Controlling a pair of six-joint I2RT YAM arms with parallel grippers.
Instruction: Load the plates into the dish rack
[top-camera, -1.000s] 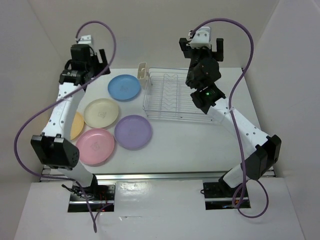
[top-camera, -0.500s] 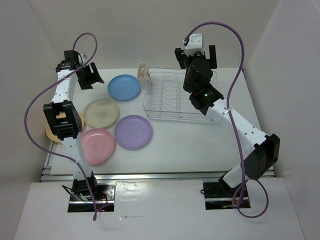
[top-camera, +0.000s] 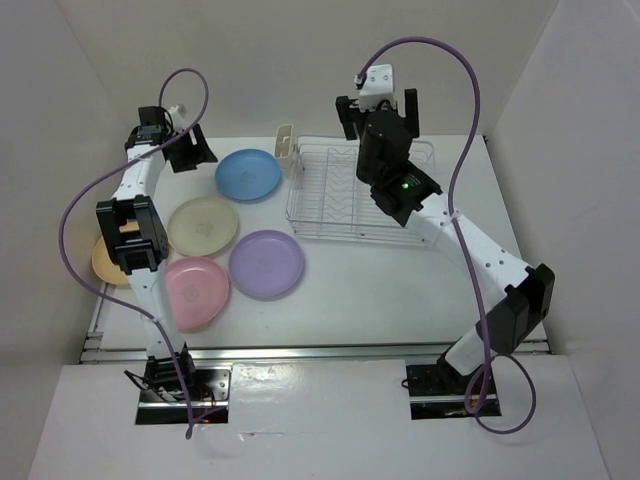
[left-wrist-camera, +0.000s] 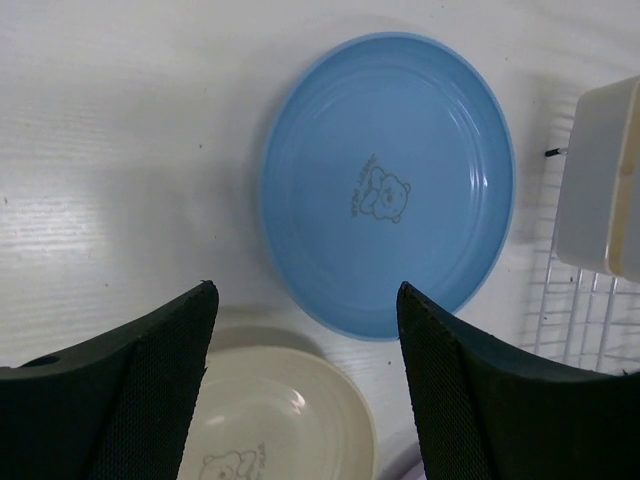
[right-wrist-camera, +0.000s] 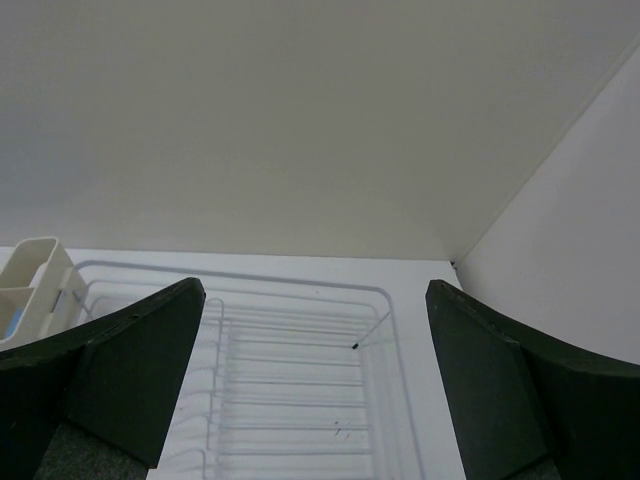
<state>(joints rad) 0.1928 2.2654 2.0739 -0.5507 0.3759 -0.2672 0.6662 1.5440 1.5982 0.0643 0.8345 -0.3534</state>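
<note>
Five plates lie flat on the left of the table: blue (top-camera: 248, 174), cream (top-camera: 203, 226), purple (top-camera: 266, 264), pink (top-camera: 196, 292) and a yellow-orange one (top-camera: 105, 262) half hidden behind the left arm. My left gripper (top-camera: 190, 150) hovers open just left of the blue plate. In the left wrist view it (left-wrist-camera: 305, 300) frames the near rim of the blue plate (left-wrist-camera: 390, 180) and the cream plate (left-wrist-camera: 270, 420), holding nothing. The wire dish rack (top-camera: 320, 190) stands at the back with no plates in it. My right gripper (top-camera: 377, 108) hangs open and high above the rack (right-wrist-camera: 290, 380).
A cream cutlery cup (top-camera: 286, 148) sits at the rack's left end, close to the blue plate; it shows as (left-wrist-camera: 600, 180) in the left wrist view. White walls enclose the table at the back and both sides. Purple cables loop over both arms.
The left arm has folded back and its gripper has come down beside the blue plate, its jaws narrowing a little. The right gripper has drifted left above the rack.
</note>
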